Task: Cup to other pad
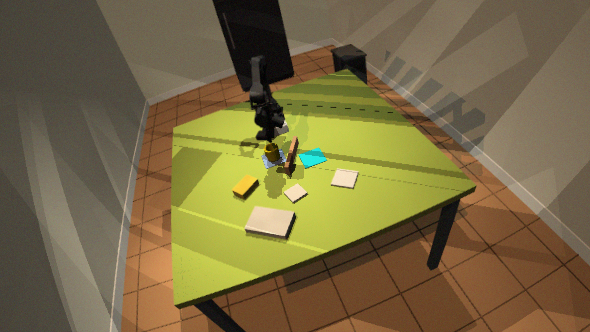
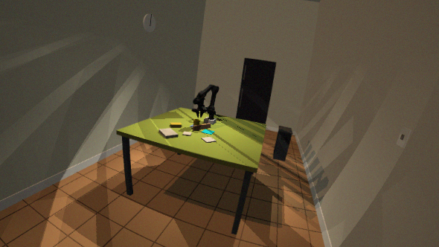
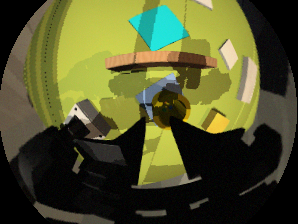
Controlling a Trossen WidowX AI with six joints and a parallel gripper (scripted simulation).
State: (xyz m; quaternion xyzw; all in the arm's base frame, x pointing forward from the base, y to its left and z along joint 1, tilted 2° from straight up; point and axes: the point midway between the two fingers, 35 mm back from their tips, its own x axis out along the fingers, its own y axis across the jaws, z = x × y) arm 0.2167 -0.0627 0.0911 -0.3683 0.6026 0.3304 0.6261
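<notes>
Cup (image 1: 271,151) is the job: it sits upright on the pale blue pad (image 1: 274,160), not yet lifted, and it is not gripped.

Biggest first: green tabletop (image 1: 380,165) carries everything. Arm (image 1: 260,95) reaches down from the far edge. Large beige slab (image 1: 270,221) sits near the front, with two smaller beige tiles (image 1: 345,178) (image 1: 295,192) and a yellow block (image 1: 245,185) spread around mid-table. Cyan pad (image 1: 312,158) is the likely target, just right of the cup. Brown wooden bar (image 1: 291,155) stands between the two pads as a low wall.

Gripper (image 3: 160,139) hangs above and slightly behind the cup, fingers part-closed with nothing between them. Wrist view shows the cup's rim just beyond the fingertips, with dark marbles (image 3: 170,104) inside; count unclear.

Step in hand, as I read it: approach and grasp.
- The gap looks too narrow for the cup body, so open wider before descending.
- Centre the fingers on either side of the cup, then come straight down.
- Grip below the rim and keep the cup vertical.
- Close slowly, so the cup is not nudged off the pad or into the bar.
- Lift high enough to clear the bar, or go around it, without tilting.
- Main risk is clipping the rim on descent and tipping marbles out.
</notes>
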